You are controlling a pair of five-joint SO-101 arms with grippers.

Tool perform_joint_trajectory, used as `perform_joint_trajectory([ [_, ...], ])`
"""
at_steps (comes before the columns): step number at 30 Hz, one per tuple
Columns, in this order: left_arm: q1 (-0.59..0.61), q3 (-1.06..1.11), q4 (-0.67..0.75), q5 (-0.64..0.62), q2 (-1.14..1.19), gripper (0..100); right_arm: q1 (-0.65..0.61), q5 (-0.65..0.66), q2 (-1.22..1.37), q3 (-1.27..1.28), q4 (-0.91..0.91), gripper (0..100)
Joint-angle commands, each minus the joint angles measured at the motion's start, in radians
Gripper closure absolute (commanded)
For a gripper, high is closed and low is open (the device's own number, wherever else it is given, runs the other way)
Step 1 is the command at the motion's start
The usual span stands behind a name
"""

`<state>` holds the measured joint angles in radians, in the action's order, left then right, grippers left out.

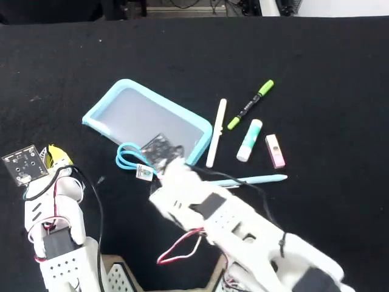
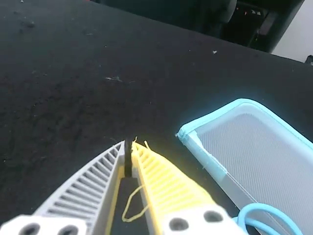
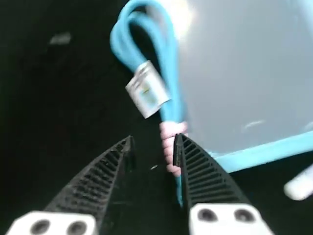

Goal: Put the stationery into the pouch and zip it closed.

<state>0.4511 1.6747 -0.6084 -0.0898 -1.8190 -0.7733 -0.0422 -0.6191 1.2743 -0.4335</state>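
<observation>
A light-blue pouch [image 1: 146, 117] lies flat on the black cloth, its blue strap loop [image 1: 129, 157] and white tag [image 1: 144, 173] at its near corner. To its right lie a white pen [image 1: 216, 132], a green-capped marker [image 1: 250, 104], a glue stick [image 1: 250, 140], a pink eraser [image 1: 275, 151] and a light-blue pen [image 1: 255, 180]. My right gripper [image 3: 153, 143] hangs open over the strap's base, a pinkish bit [image 3: 168, 147] of the strap against one finger, the tag [image 3: 148, 90] just ahead. My left gripper [image 2: 129, 147] is shut and holds nothing, left of the pouch [image 2: 259, 147].
Black cloth covers the whole table, with wide free room behind and to the right of the stationery. The right arm's white body [image 1: 225, 219] crosses the near middle. The left arm [image 1: 55, 231] stands at the near left corner.
</observation>
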Motion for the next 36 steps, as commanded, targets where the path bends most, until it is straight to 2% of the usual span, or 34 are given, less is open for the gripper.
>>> perform_joint_trajectory([
  [1, 0.007, 0.024, 0.000, -0.008, -0.006, 97, -0.063, 0.075, 0.097, -0.139, -0.106, 86.1],
  [8, 0.008, 0.024, 0.000, -0.008, -0.006, 97, -0.051, 0.094, 0.257, -0.228, -0.115, 86.1],
  [10, 0.008, 0.024, 0.000, -0.008, -0.006, 97, -0.037, 0.094, 0.248, -0.245, -0.121, 86.1],
  [16, 0.008, 0.024, 0.000, -0.008, -0.006, 97, -0.028, 0.095, 0.085, -0.278, -0.292, 85.8],
  [24, 0.002, 0.024, 0.000, -0.008, -0.006, 97, 0.049, 0.095, 0.048, -0.150, -0.083, 85.7],
  [36, 0.002, 0.024, 0.000, -0.008, -0.006, 97, 0.043, 0.097, 0.315, -0.262, -0.072, 85.7],
])
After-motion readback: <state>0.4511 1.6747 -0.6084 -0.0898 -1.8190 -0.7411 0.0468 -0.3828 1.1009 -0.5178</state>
